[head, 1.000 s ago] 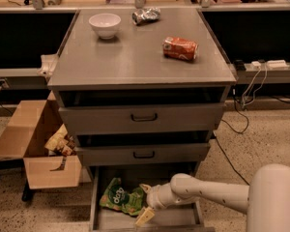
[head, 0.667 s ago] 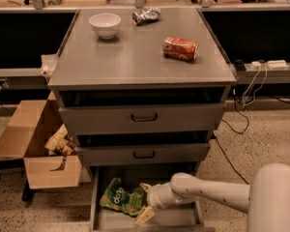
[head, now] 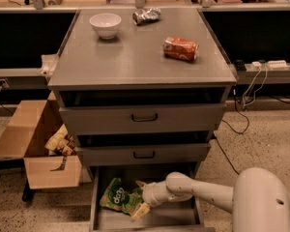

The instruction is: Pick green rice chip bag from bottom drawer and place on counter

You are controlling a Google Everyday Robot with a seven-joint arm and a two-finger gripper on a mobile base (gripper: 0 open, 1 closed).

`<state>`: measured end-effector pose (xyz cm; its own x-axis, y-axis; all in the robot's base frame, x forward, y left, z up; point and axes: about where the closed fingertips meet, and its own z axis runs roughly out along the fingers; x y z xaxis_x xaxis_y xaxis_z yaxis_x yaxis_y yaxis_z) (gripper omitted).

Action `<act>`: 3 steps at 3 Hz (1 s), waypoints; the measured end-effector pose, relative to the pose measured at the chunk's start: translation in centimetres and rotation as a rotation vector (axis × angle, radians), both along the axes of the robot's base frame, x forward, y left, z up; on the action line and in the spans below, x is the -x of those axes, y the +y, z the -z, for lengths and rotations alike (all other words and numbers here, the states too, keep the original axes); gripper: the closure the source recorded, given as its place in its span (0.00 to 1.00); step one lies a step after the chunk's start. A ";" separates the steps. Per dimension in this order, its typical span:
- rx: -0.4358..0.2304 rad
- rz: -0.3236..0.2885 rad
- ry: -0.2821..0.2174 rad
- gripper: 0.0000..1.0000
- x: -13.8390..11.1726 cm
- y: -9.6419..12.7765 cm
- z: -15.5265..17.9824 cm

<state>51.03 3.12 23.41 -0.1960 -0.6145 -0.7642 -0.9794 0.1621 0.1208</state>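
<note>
Only the arm has moved, a little lower, since the earlier frames: the bag lies where it was and the arm stays reached into the drawer.

The glossy green snack bag (head: 118, 197) with white lettering lies flat on the left half of the floor of the wide, shallow grey metal bottom drawer (head: 171, 217), which is pulled out below the front edge of the bench. The white arm's gripper (head: 139, 197) is low inside the drawer at the bag's right edge. Its two tan fingers (head: 140, 210) are spread apart, one by the bag's upper right corner and one by its lower right corner. I cannot tell whether they touch the bag.

Above the open drawer, two grey drawers with black handles (head: 145, 117) sit one over the other. The flat grey metal bench (head: 130, 62) tops the cabinet. On it, a small white bowl (head: 105, 24) stands near the back left corner, a crumpled silver foil wrapper (head: 146, 15) lies at the back edge near the middle, and an orange-red soda can (head: 181, 49) lies on its side toward the right edge. On the floor left of the cabinet is an open brown cardboard box (head: 24, 144) with wrappers inside.
</note>
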 end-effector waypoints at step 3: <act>-0.014 0.006 -0.015 0.00 -5.4 3.0 6.7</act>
<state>56.38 6.12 16.71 -0.1877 -0.6025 -0.7757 -0.9802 0.1662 0.1081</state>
